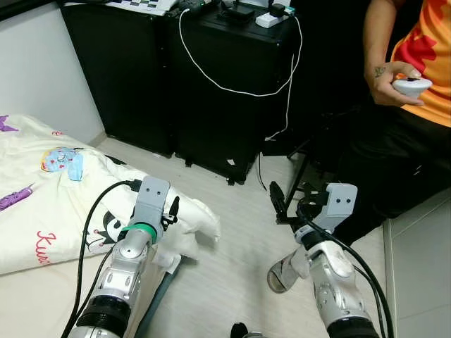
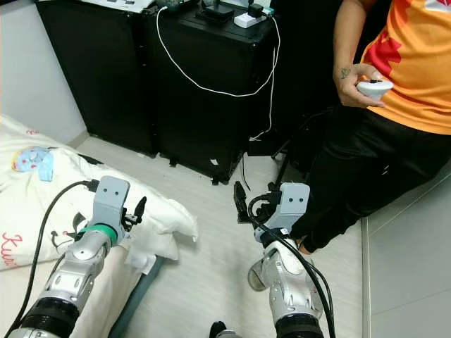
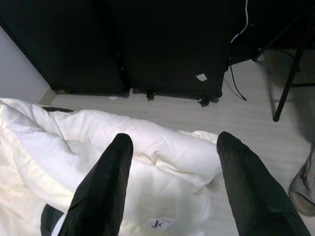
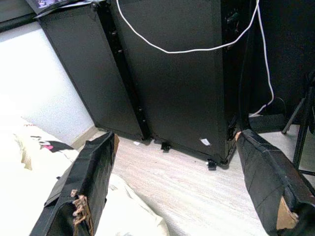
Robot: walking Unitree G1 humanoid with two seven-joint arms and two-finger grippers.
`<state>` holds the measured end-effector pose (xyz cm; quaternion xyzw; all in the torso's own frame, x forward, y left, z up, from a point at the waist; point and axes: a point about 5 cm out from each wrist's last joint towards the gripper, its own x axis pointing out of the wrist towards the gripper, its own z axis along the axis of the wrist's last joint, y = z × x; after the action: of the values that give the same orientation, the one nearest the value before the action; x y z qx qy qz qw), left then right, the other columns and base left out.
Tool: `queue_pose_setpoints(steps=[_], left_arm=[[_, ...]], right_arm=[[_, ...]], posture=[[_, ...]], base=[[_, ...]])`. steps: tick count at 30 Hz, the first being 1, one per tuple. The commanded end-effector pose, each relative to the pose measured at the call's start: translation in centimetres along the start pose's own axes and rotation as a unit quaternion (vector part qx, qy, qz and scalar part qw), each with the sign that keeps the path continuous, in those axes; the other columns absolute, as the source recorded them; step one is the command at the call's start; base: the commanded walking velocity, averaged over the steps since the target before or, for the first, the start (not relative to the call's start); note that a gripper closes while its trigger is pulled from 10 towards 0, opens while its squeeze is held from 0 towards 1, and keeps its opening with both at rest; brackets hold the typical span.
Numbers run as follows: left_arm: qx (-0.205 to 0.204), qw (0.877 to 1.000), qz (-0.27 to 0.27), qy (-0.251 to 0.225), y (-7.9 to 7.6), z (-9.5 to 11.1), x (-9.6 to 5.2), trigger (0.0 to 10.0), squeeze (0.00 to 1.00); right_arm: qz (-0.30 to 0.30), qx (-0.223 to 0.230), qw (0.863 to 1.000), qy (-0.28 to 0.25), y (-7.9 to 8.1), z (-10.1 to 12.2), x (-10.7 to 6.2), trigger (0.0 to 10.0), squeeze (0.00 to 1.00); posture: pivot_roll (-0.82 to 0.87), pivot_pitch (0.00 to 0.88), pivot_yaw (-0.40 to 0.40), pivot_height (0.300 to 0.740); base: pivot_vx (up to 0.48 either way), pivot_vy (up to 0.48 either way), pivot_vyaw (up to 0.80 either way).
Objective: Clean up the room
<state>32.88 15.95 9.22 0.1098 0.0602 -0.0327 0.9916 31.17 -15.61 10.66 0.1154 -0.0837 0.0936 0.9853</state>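
We stand beside the bed with the white quilt (image 1: 106, 190), whose corner spills over the edge toward the pale floor (image 1: 232, 260). Our left gripper (image 3: 170, 162) hovers just above that drooping corner, fingers spread wide and holding nothing. Our right gripper (image 4: 177, 187) hangs over the floor, also spread and empty, pointed at the black cabinets (image 1: 211, 84). A person (image 1: 416, 105) stands near, holding a white controller (image 1: 411, 86). We judge we are approaching the quilt; next we should lower the left gripper and pinch the corner.
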Motion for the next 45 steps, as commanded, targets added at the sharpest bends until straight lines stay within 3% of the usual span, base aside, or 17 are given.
queue_pose_setpoints(steps=[1, 38, 45], left_arm=[[-0.001, 1.0, -0.006, 0.006, -0.2, -0.3, -0.2, 10.0, 0.0], [-0.01, 1.0, -0.015, -0.008, -1.0, 0.5, -0.4, 10.0, 0.0], [-0.011, 1.0, -0.012, -0.008, -0.7, 0.5, -0.5, 10.0, 0.0]], right_arm=[[-0.002, 0.007, 1.0, 0.01, -0.1, -0.5, -0.3, 10.0, 0.0], [-0.012, 0.012, 1.0, 0.016, -0.3, -0.7, -0.7, 10.0, 0.0], [-0.01, 0.013, 1.0, 0.015, -0.3, -0.7, -0.7, 10.0, 0.0]], posture=[[0.07, 0.053, 0.005, 0.74], [0.07, 0.086, -0.002, 0.74], [0.07, 0.086, -0.002, 0.74]], base=[[0.0, 0.0, 0.0], [0.0, 0.0, 0.0], [-0.298, 0.0, 0.0]])
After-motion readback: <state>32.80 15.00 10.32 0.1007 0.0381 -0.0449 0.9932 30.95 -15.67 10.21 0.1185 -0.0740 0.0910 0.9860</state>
